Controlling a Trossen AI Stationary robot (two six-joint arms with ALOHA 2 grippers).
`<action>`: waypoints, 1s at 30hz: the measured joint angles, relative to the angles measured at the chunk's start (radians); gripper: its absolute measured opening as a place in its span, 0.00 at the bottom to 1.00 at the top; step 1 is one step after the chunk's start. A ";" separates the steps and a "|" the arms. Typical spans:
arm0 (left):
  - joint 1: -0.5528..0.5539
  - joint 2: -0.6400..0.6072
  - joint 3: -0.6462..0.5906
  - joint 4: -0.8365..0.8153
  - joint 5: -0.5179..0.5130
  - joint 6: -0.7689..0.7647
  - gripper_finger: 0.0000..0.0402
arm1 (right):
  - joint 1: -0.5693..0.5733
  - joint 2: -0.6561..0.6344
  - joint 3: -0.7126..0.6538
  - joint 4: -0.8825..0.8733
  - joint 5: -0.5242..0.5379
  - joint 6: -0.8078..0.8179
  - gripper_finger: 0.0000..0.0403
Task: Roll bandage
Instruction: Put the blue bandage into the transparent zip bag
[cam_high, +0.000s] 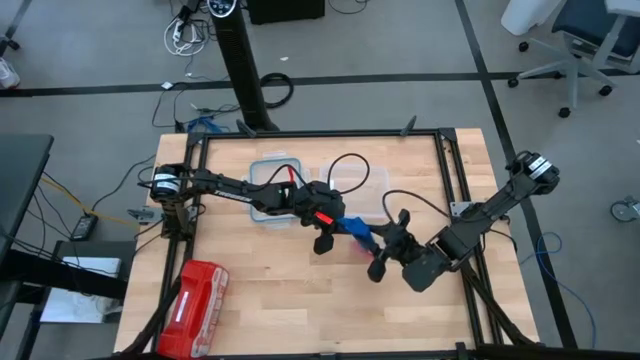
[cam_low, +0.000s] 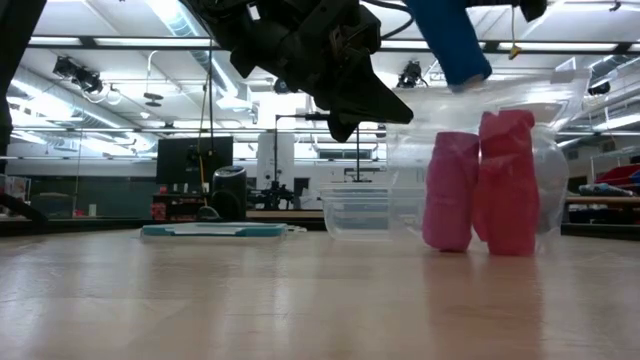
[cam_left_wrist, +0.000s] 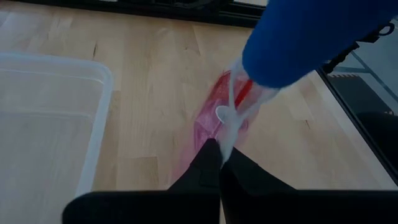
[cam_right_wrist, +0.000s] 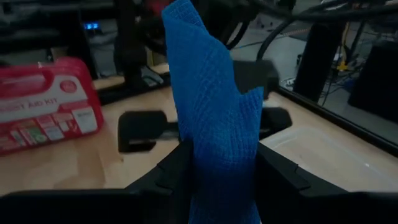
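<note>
Beside bandage (cam_low: 452, 40), pink rolls (cam_low: 482, 185), clear tub (cam_high: 270, 187)

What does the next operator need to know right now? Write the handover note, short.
Right gripper: part open around the bandage, held up above the table.
Left gripper: shut, pinching a clear plastic wrapper just under the bandage's other end.
Red first aid kit lies at the table's near left corner; clear container sits behind the arms.
Done: bandage lifted between both arms.
Left: putting the bandage down; pink and red rolls visible in the wrapper.

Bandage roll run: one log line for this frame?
phase: mid-air handling | bandage: held off table | right gripper: part open around bandage | left gripper: shut on clear wrapper
</note>
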 joint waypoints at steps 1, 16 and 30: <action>0.000 0.000 0.000 0.000 0.000 0.000 0.00 | -0.001 0.013 0.000 -0.007 -0.010 -0.003 0.33; 0.000 0.000 0.000 -0.003 0.001 -0.003 0.00 | -0.019 0.077 0.000 -0.012 0.100 -0.076 0.33; 0.000 0.000 0.000 -0.019 0.005 -0.003 0.00 | -0.062 0.080 0.000 -0.051 0.117 0.101 0.31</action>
